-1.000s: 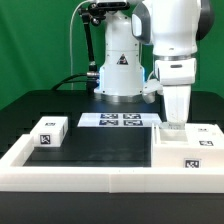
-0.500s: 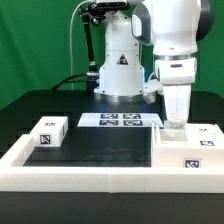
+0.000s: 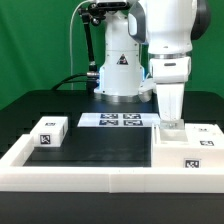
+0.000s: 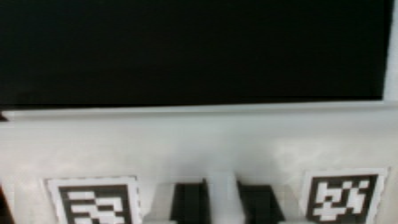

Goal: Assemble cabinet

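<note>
The white cabinet body (image 3: 186, 152) lies at the exterior view's right, inside the rail, with tags on top. My gripper (image 3: 172, 122) stands straight down on its back part. In the wrist view the gripper (image 4: 217, 196) has its two dark fingers (image 4: 187, 201) pressed on a thin white upright strip of the cabinet body (image 4: 196, 145), with one tag (image 4: 93, 202) on each side. A smaller white block (image 3: 50, 131) with a tag sits apart at the exterior view's left.
A low white border rail (image 3: 95, 180) frames the black mat (image 3: 105, 145). The marker board (image 3: 120, 120) lies at the back middle, in front of the arm's base (image 3: 120, 70). A black cable hangs behind on the exterior view's left.
The fingers have drawn closer together onto the white strip. The arm's wrist has shifted slightly toward the exterior view's left. The small block has not moved.
</note>
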You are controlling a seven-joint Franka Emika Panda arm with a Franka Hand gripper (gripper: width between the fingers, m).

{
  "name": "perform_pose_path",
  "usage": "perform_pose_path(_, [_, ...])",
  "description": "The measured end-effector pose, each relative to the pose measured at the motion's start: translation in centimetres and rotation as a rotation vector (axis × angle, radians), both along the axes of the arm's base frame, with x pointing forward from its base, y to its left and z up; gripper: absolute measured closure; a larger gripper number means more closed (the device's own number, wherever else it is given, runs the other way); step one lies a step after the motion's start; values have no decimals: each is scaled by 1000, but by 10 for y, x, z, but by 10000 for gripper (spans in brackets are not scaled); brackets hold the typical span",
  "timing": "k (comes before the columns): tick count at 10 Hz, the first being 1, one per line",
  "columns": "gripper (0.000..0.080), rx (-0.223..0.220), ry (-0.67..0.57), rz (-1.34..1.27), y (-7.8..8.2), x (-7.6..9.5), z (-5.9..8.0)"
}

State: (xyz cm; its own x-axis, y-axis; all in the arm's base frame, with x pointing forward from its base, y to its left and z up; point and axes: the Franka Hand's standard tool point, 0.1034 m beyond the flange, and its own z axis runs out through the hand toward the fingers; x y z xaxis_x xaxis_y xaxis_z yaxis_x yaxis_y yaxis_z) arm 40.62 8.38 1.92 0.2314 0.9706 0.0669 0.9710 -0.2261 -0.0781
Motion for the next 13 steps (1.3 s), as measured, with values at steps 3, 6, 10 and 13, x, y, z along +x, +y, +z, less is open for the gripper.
perform_pose_path(3, [726, -6, -1, -5, -1, -4, 4])
perform_pose_path(6, [726, -17, -21, 3, -2, 1, 17])
perform_pose_path(10, [726, -31, -36, 8, -4, 9, 33])
perform_pose_path(13, [726, -31, -35, 7, -5, 9, 32])
